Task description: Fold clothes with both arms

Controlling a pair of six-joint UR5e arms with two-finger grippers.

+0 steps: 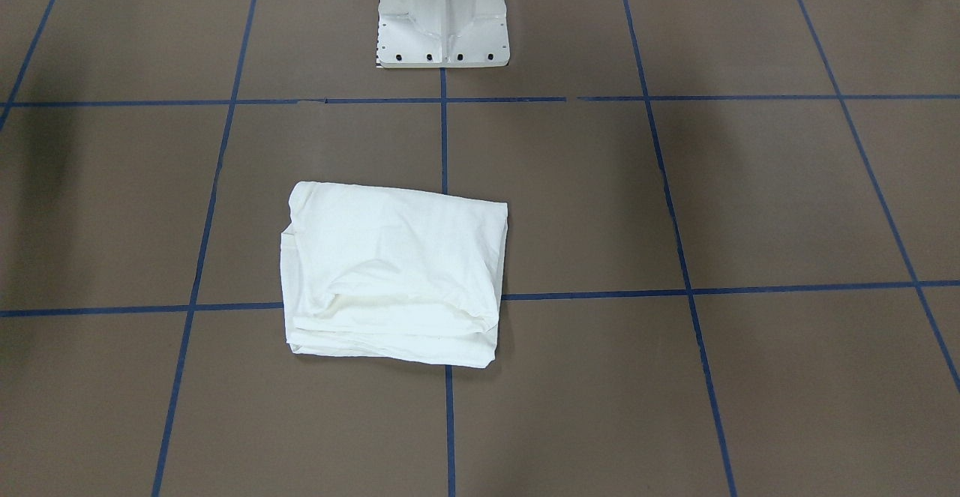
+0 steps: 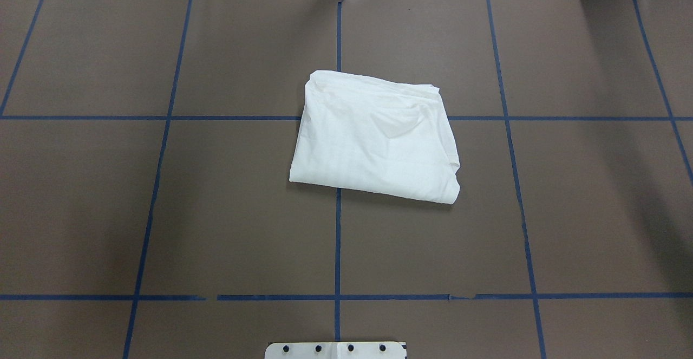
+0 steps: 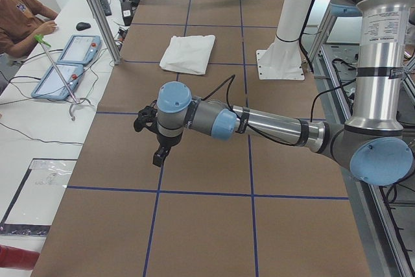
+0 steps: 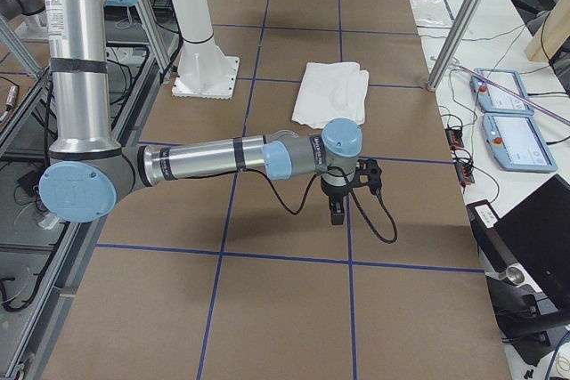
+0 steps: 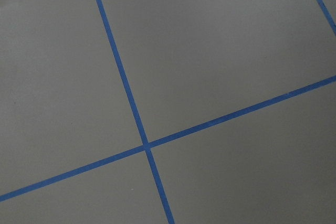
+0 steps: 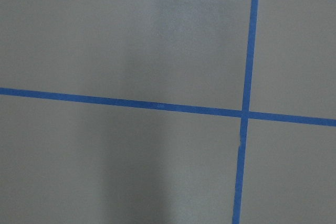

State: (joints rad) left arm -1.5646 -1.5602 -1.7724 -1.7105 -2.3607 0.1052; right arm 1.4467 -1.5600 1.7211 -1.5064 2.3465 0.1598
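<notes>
**Folded white shirt lies on the worktop, apart from both claws**

A broad brown paper-covered worktop, ruled into squares by blue tape lines, fills every view. The silver-and-grey left arm stretches low and level across one end of it. The matching right arm does the same at the other end. A white metal pedestal base is bolted to the worktop on the robot's side, well apart from either claw.

The white cotton T-shirt lies folded into a compact, slightly skewed rectangle with soft creases across its top layer. No printed text shows. It rests between the two claws, well beyond each of them and touched by neither.

The black left claw points down above bare brown paper. The black right claw hangs likewise, a black cable looping beside it. Both appear only in the side views, so whether either is released or clenched cannot be told. Beneath each claw, the wrist views show only a crossing of tape.
</notes>
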